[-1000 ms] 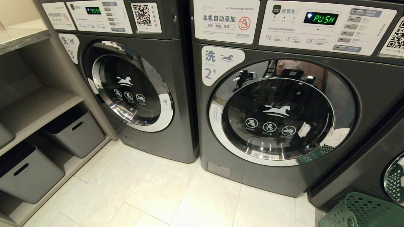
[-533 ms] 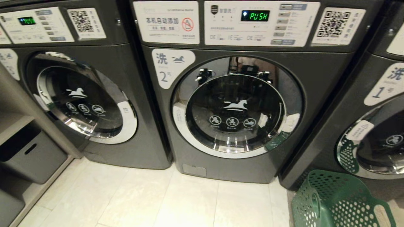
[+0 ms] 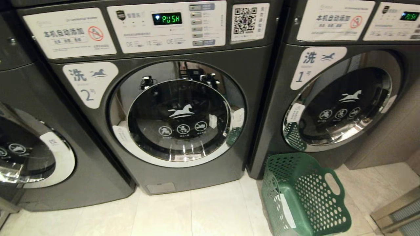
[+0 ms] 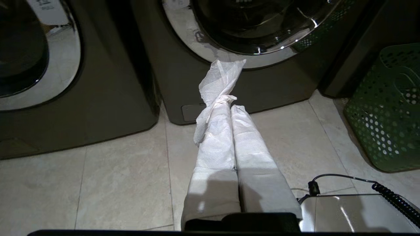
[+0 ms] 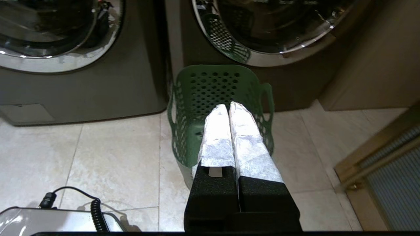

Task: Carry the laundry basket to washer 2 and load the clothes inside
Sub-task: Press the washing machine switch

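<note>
Washer 2, dark grey with a white "2" label, fills the middle of the head view, its round door closed. The green perforated laundry basket stands on the floor to its right, in front of washer 1's left edge. No clothes show in the parts of the basket I see. Neither arm is in the head view. My right gripper, fingers wrapped in white, is shut and empty above the basket. My left gripper, also wrapped in white, is shut low before washer 2, with the basket off to its side.
Washer 1 stands at the right and another grey washer at the left. A beige panel and a metal-edged sill lie right of the basket. My base with a coiled cable sits on the pale floor tiles.
The whole head view has swung to the right: washer 2 slid from right to centre-left of the picture, and washer 1 and the whole basket came into view. The things themselves stayed put.
</note>
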{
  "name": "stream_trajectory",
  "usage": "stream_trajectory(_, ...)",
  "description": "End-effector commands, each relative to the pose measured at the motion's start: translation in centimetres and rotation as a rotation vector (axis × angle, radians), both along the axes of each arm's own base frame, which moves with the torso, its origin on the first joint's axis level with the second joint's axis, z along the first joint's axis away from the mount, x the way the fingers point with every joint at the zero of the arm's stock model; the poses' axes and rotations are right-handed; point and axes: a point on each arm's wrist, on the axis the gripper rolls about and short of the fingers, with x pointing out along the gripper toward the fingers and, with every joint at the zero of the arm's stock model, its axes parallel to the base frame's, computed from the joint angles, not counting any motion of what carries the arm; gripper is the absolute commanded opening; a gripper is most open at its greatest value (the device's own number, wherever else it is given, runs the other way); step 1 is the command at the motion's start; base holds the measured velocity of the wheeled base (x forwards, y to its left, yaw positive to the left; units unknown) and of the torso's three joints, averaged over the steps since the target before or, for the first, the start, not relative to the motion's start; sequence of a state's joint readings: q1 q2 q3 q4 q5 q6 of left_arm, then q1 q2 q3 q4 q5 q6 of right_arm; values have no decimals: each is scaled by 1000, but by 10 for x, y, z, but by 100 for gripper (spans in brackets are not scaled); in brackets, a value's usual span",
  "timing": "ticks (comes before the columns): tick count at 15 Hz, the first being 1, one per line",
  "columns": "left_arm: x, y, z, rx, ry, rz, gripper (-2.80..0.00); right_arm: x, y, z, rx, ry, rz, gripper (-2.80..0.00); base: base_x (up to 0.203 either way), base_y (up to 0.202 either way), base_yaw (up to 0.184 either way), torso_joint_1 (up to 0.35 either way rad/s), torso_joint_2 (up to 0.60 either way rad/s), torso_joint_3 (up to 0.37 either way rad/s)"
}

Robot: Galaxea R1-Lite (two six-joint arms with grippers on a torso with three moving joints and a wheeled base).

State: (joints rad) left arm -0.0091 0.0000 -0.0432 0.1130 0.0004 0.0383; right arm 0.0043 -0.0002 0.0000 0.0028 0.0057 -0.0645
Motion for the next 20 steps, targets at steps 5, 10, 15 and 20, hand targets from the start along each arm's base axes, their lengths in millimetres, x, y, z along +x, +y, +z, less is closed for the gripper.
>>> stream_trajectory(5, 0, 0, 0, 8, 2, -7, -280, 0, 0, 0, -5, 0, 2, -280, 1, 2, -47, 0, 0, 0)
stream_trajectory(10, 0, 0, 0, 6, 2, -6, -280, 0, 0, 0, -6, -1, 4, -280, 0, 0, 0, 0, 0, 0)
stream_trajectory(15, 0, -1, 0, 49, 1, -27, -280, 0, 0, 0, -6, -1, 4, -280, 0, 0, 0, 0, 0, 0)
stream_trajectory(20, 0, -1, 1, 51, -2, -26, -280, 0, 0, 0, -6, -1, 4, -280, 0, 0, 0, 0, 0, 0)
